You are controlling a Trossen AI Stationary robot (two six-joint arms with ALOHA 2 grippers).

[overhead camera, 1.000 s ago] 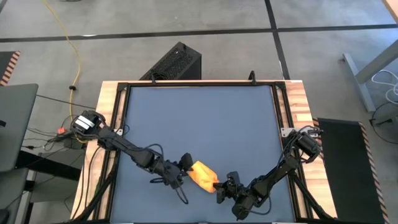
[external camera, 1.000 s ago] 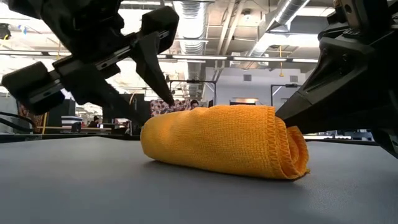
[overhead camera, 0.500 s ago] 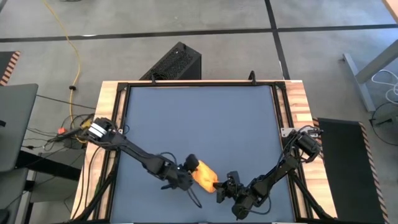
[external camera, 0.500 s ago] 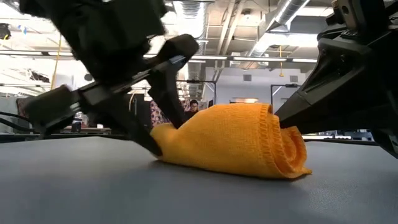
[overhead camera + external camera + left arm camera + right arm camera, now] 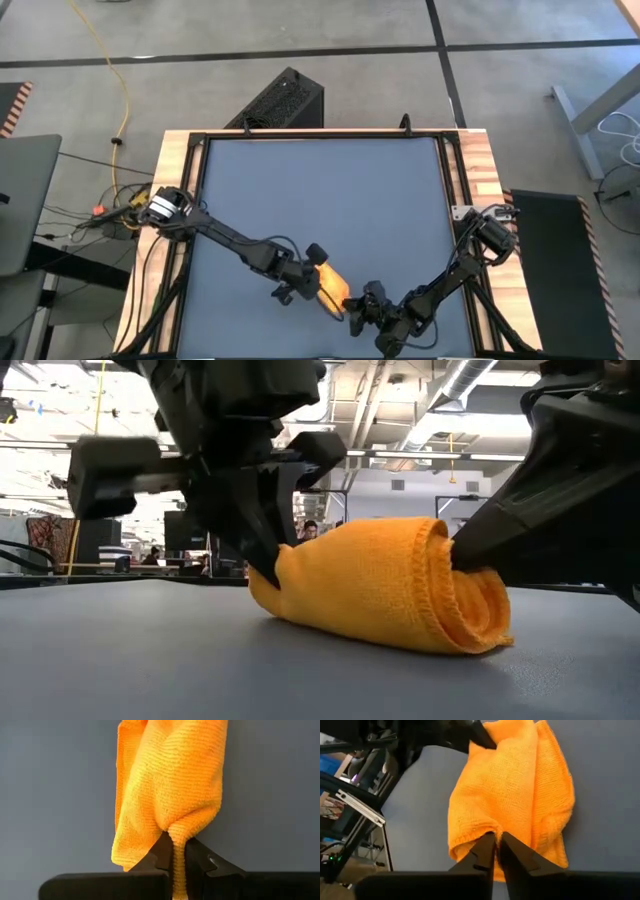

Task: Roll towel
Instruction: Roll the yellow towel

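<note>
The yellow-orange towel [image 5: 330, 283] lies as a short loose roll on the grey mat near the table's front edge, resting on its underside [image 5: 380, 635]. My left gripper [image 5: 313, 270] is at its left end, shut on the cloth [image 5: 178, 852]. My right gripper [image 5: 352, 303] is at its right end, where the spiral of layers shows [image 5: 470, 600]; its fingers [image 5: 485, 851] stand almost together with cloth between them. My left gripper pinches a bunched fold at the towel's left end [image 5: 178, 837] between its two fingers, slanting down from the table's left. The cloth puckers into the fingers. The roll stays on the mat. My right gripper pinches the cloth at the roll's right end [image 5: 495, 829] between its two fingers, which come in at a low slant from the table's near right. How many layers it has cannot be seen. The roll rests on the mat.
The wide grey mat [image 5: 320, 190] lies free toward the far edge, framed by wooden borders [image 5: 475, 180]. A black box [image 5: 285, 100] stands on the floor beyond the far edge, and a laptop [image 5: 25, 200] is off the table's left side.
My left gripper has moved toward the table's right onto the towel's left end, rolled its wrist, and shut on the cloth there. That end has bunched up and the roll has been pushed shorter and taller. My right gripper has kept its place at the other end.
</note>
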